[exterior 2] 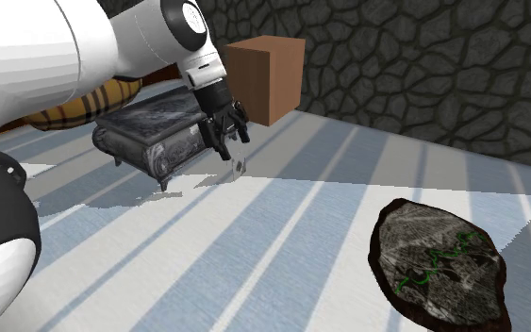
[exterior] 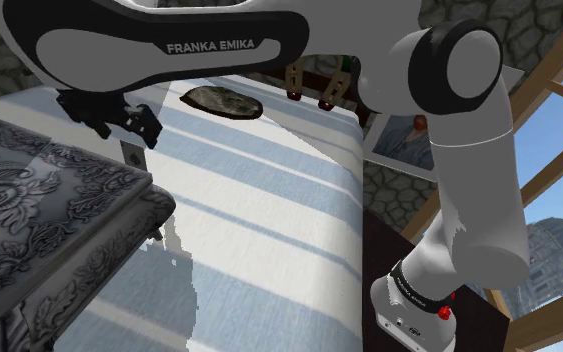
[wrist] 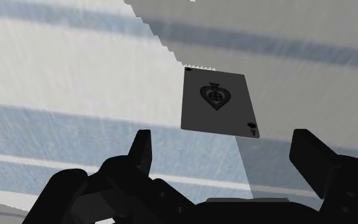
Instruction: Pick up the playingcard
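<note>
Claw [wrist: 225,147] spread wide, pinching nothing, hovering above playingcard [wrist: 217,103]. Playingcard: ace of spades, standing on its short edge on striped tabletop [exterior: 269,220], just beside ornate grey chest [exterior: 39,210], in shadow, untouched by fingers [wrist: 142,147].

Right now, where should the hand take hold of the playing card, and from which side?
Probably by its two long edges, coming straight down over its upper short edge. The playing card is thin and shows its spade face to the open hand, which is spread wider than it.
</note>
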Controlling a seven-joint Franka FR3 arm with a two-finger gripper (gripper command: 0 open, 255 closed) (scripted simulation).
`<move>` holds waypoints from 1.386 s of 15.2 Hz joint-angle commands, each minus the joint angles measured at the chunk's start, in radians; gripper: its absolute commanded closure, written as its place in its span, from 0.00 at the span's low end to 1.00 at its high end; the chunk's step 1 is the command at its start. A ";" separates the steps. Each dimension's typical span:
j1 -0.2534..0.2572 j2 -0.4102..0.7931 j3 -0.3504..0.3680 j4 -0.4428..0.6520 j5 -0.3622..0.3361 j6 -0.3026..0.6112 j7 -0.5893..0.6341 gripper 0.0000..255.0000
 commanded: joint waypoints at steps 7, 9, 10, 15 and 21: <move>0.001 0.006 -0.002 0.000 -0.003 0.005 0.002 1.00; 0.002 0.007 -0.002 0.002 -0.003 0.004 0.002 1.00; 0.002 0.007 -0.002 0.002 -0.003 0.004 0.002 1.00; 0.019 0.003 -0.002 0.053 -0.001 -0.039 -0.021 1.00; 0.058 0.012 -0.008 0.158 -0.008 -0.114 -0.062 1.00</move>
